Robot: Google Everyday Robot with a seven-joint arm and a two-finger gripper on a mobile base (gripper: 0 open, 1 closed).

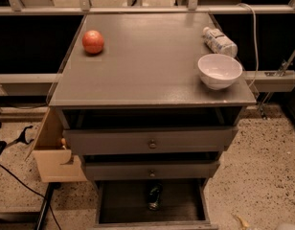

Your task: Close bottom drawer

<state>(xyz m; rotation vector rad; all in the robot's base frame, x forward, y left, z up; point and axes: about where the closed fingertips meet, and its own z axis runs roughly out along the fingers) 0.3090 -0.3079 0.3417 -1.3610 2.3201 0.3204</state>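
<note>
camera view: the bottom drawer (pixel 123 202) hangs open, so its front needs a push; the gripper (pixel 245 222) sits near right, spread or not i cannot tell.

Cabinet (pixel 147 75) top: fruit (pixel 93 41) back-left, bottle (pixel 219 41) back-right, bowl (pixel 220 71) before bottle. Bottom drawer (pixel 124 206) out at cabinet foot, can (pixel 154 195) inside. Gripper (pixel 243 221) front-right of cabinet, low.
</note>
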